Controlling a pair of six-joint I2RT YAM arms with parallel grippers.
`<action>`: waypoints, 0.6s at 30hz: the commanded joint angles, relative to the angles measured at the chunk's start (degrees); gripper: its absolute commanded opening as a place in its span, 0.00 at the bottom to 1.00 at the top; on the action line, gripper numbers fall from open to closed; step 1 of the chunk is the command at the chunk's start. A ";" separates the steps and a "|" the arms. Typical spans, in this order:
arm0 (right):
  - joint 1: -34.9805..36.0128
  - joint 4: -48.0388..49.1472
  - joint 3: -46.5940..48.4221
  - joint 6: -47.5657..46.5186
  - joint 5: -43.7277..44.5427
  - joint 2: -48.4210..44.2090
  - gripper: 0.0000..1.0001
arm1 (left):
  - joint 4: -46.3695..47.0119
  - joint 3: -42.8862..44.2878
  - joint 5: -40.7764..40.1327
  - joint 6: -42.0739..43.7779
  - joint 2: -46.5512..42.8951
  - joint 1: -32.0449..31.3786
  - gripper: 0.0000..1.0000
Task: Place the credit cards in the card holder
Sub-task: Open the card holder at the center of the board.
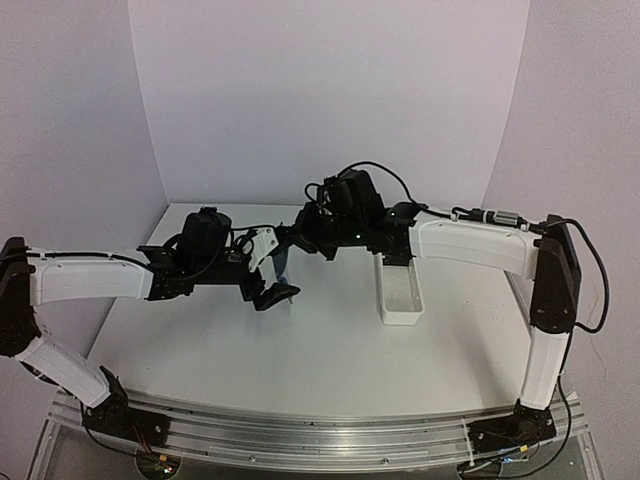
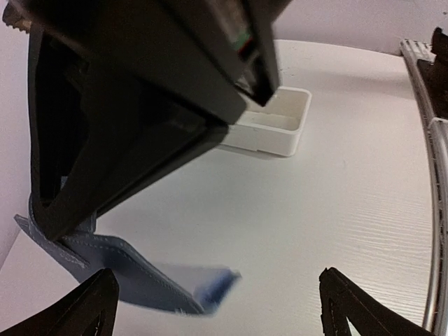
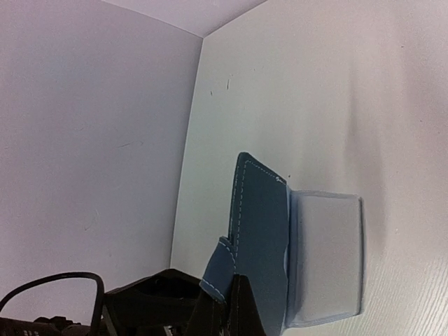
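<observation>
The right claw (image 3: 231, 316) is pinched right down on the card holder (image 3: 260, 231). It has the blue wallet by one edge, close to a lighter blue tab (image 3: 219, 271). On the right wrist cam the stitched blue cover shows side on, and a clear window pocket (image 3: 327, 259) folds out of it over the table (image 3: 364, 105).

The left claw (image 2: 220, 308) is spread as wide as it goes. Its two dark fingertips (image 2: 87, 308) sit in the bottom corners of its own cam with the wallet's corner reaching in between them, but it's got nothing in it. On that cam the holder hangs down from the big black bulk of the right claw at the left side, just above the near-left fingertip. The wallet's lower corner is blurry, so honestly I can't tell if it's brushing that finger or just close to it.

From the top cam, both claws meet around the middle of the table, with the left one (image 1: 272, 292) a bit nearer the bases. The holder is just a sliver of blue between them, held up off the surface.

The white tray (image 1: 400, 295) sits on the table off to the right, under the right arm and well apart from the wallet.
</observation>
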 commanded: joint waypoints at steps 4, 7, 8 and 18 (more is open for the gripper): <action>1.09 4.26 3.42 1.60 5.39 -2.46 0.00 | 8.03 5.12 -19.71 -3.91 5.04 -0.36 1.00; 1.21 4.86 3.20 1.51 4.08 -2.49 0.00 | 10.22 3.90 -22.68 -3.64 4.85 -0.36 0.86; 1.24 5.09 3.34 1.51 3.15 -2.37 0.00 | 11.39 3.65 -23.21 -2.78 4.95 -0.32 0.80; 1.34 6.88 2.88 1.33 1.54 -3.06 0.00 | 13.69 4.83 -25.05 -0.37 7.73 -0.27 0.46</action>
